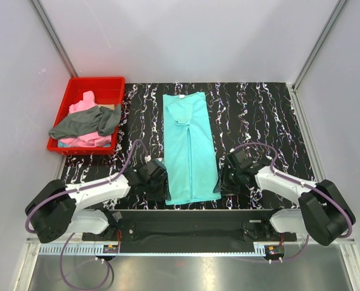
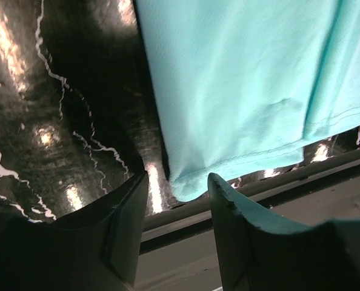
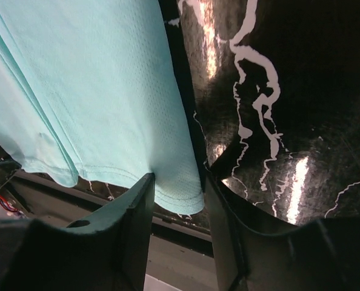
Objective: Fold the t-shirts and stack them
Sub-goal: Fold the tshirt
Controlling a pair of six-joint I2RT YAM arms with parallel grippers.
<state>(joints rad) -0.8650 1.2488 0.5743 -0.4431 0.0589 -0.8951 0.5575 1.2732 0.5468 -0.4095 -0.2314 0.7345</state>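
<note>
A teal t-shirt point(image 1: 189, 151) lies folded into a long strip down the middle of the table, collar end far, hem near. My left gripper point(image 1: 162, 185) stands at its near left corner. In the left wrist view this gripper point(image 2: 177, 180) is open, and the hem corner point(image 2: 189, 182) lies just beyond its tips. My right gripper point(image 1: 223, 180) is at the near right corner. It is open point(image 3: 178, 179), with the hem corner point(image 3: 177, 188) lying between the fingertips. A pink t-shirt point(image 1: 83, 106) and a dark grey t-shirt point(image 1: 83, 124) are heaped in the bin.
The red plastic bin point(image 1: 98, 80) stands at the far left of the black marbled table point(image 1: 259, 115). The table's near edge and a metal rail point(image 2: 259, 200) run just under the shirt's hem. White walls enclose the sides and back.
</note>
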